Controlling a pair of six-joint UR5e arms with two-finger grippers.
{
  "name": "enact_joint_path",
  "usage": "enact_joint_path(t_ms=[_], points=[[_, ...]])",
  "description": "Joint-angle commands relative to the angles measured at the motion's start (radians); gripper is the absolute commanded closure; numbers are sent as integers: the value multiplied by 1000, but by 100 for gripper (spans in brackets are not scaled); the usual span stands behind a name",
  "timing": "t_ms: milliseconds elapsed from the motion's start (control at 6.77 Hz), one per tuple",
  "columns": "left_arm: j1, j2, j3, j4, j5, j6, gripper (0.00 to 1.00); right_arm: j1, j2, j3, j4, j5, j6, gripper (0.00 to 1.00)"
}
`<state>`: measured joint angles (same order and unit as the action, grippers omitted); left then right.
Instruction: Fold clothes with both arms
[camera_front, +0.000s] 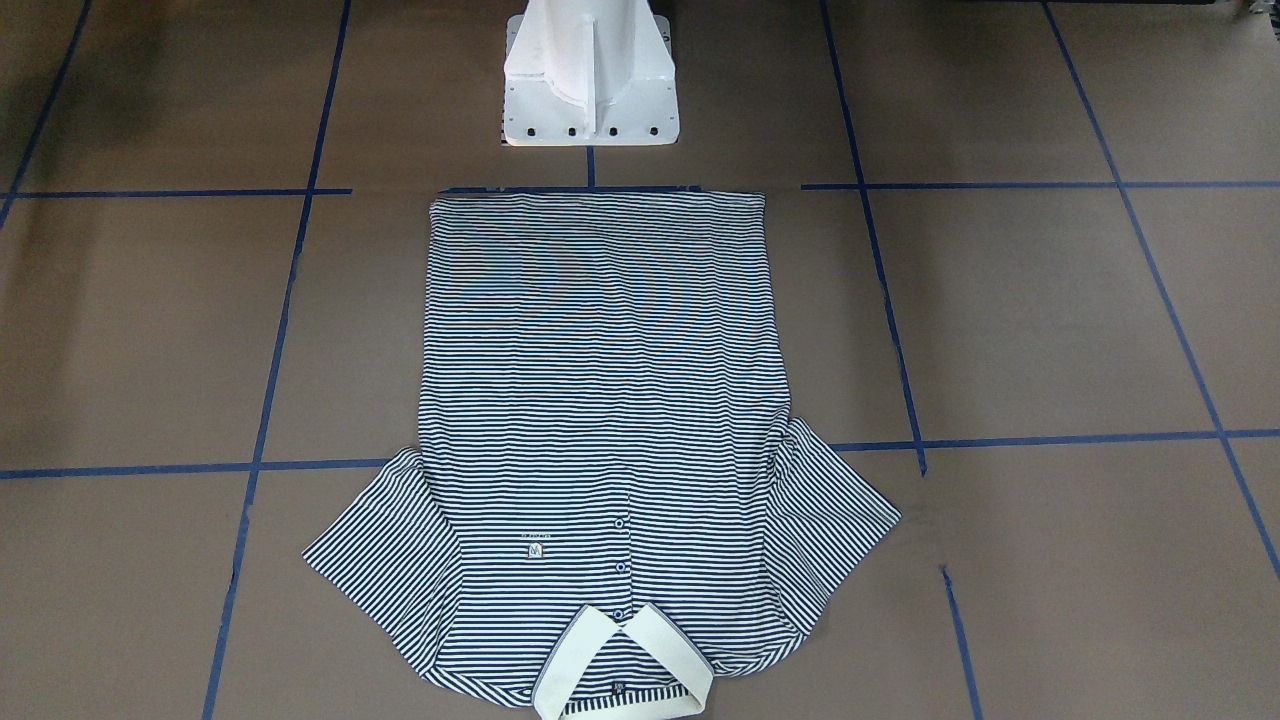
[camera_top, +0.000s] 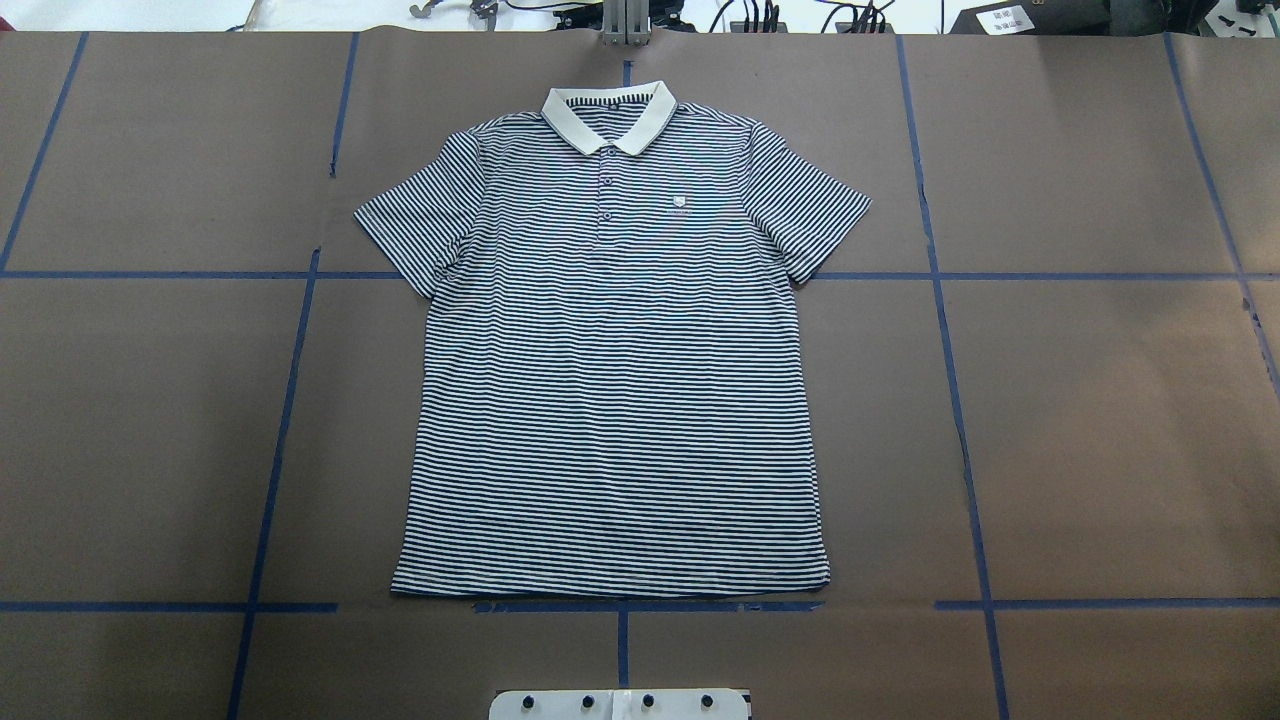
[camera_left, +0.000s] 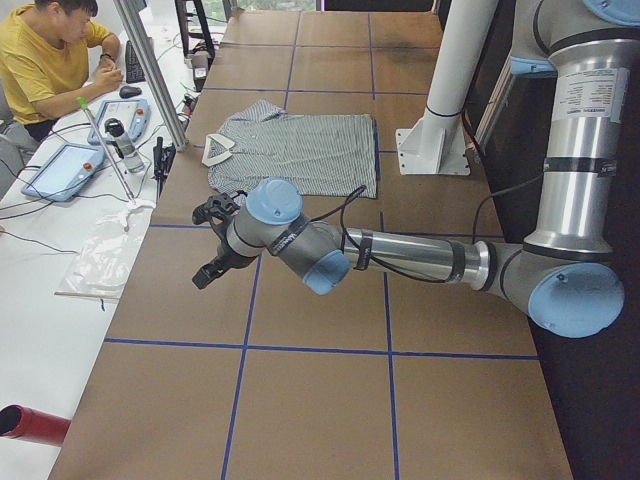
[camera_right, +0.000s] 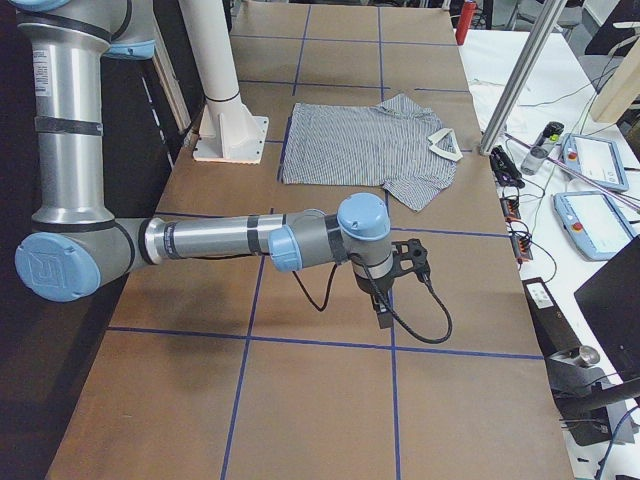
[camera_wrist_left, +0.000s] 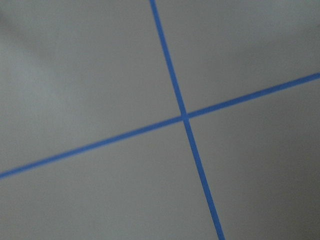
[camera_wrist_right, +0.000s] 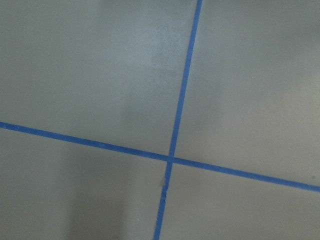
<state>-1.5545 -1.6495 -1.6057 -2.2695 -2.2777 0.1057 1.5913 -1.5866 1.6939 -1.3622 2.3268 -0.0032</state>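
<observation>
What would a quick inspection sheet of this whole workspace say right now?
Surface: brown table with a blue tape grid.
Job's things: striped polo shirt lies flat, front up, unfolded, collar away from the robot.
Clutter: nothing seen.
Grippers: left gripper and right gripper hover off the shirt; both wide open.
Cables: black cable loops off the right wrist.
Surroundings: white pedestal; seated person and control tablets beside the table.

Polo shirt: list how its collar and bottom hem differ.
The collar is plain cream; the hem is navy-and-white striped. The collar spreads in two pointed flaps; the hem runs straight. The collar lies far from the white pedestal; the hem lies nearest it. Both lie flat on the brown table.
</observation>
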Motion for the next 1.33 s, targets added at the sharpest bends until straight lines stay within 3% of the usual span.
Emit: enact_joint_path(t_ms=[0, 296, 591, 739, 887, 1034, 1182], points=[[72, -72, 38, -41, 0, -137, 0, -67, 80, -91, 154, 109, 132, 0], [93, -81, 39, -41, 1, -147, 0, -204, 193, -82, 192, 35, 491, 1], [97, -81, 38, -41, 1, -149, 0, -421, 273, -97, 305, -181, 867, 23], [97, -85, 38, -41, 1, -147, 0, -533, 357, -140, 324, -287, 1013, 26], [99, -87, 38, -41, 1, -147, 0, -618, 429, -193, 324, -381, 1107, 29], [99, -88, 39, -41, 1, -149, 0, -667, 485, -241, 324, -442, 1161, 39], [99, -89, 39, -41, 1, -147, 0, -695, 496, -264, 324, -460, 1170, 44]])
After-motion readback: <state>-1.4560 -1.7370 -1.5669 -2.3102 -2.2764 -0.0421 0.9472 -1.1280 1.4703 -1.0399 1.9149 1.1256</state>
